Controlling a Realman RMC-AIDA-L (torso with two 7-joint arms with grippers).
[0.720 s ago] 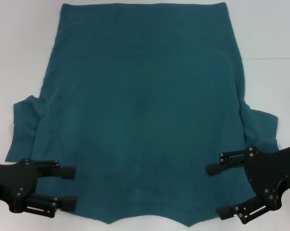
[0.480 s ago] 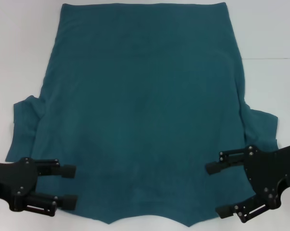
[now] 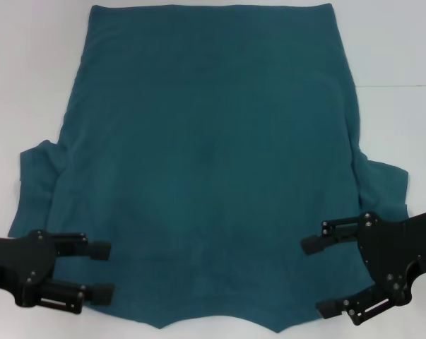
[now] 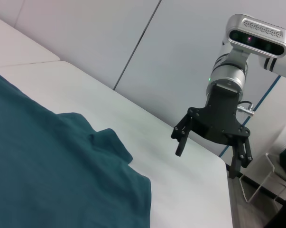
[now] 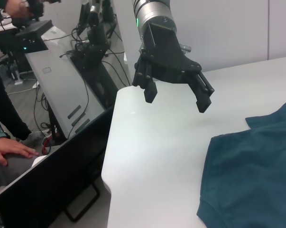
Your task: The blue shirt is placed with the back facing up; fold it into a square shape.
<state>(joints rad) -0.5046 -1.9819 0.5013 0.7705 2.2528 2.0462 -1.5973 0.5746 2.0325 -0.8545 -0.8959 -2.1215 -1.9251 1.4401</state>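
The blue shirt (image 3: 209, 169) lies flat on the white table (image 3: 29, 70), plain back up, hem at the far side and collar end at the near edge. Its sleeves stick out left (image 3: 36, 187) and right (image 3: 382, 187). My left gripper (image 3: 101, 271) is open and empty, hovering at the shirt's near left corner. My right gripper (image 3: 318, 277) is open and empty, hovering at the near right corner. The left wrist view shows the shirt (image 4: 48, 171) and the right gripper (image 4: 211, 145) raised above the table. The right wrist view shows the shirt (image 5: 256, 175) and the left gripper (image 5: 176, 97) raised likewise.
Bare white table (image 5: 152, 156) borders the shirt on the left, right and far sides. Past the table's left edge (image 5: 107, 156) stand a desk with cables (image 5: 62, 80) and a dark panel (image 5: 48, 180); a person's hand (image 5: 10, 149) rests there.
Both grippers have stayed practically in place. The shirt has not moved.
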